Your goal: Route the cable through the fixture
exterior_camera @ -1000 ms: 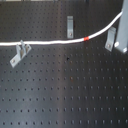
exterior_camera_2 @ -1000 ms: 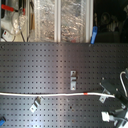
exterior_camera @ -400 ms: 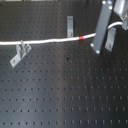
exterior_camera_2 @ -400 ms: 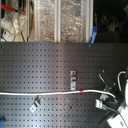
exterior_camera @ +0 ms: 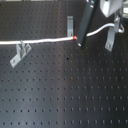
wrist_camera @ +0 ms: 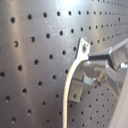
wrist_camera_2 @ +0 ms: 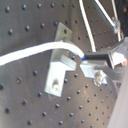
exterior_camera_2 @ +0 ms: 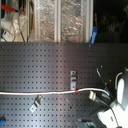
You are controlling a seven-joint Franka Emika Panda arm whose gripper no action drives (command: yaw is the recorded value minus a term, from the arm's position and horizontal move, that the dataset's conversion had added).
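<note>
The white cable (exterior_camera: 45,40) runs from the first exterior view's left edge, over the top of the left fixture clip (exterior_camera: 19,53), to its red band (exterior_camera: 74,36). My gripper (exterior_camera: 80,43) is shut on the cable well past the band, at the right fixture clip. Beyond the band the cable curves on toward the right clip (exterior_camera: 112,36). In the second exterior view the cable (exterior_camera_2: 40,93) lies level and meets the gripper (exterior_camera_2: 98,98). Both wrist views show the cable (wrist_camera_2: 35,52) entering the fingers beside a metal clip (wrist_camera_2: 59,67).
The black perforated board (exterior_camera: 65,95) carries the clips. In the second exterior view, shelves with foil-wrapped items (exterior_camera_2: 60,20) and a blue object (exterior_camera_2: 93,35) stand behind the board. A thin dark wire (exterior_camera_2: 102,80) hangs near the arm.
The gripper has moved toward the first exterior view's left with the cable, carrying the red band from between the middle and right clips to just below the middle clip.
</note>
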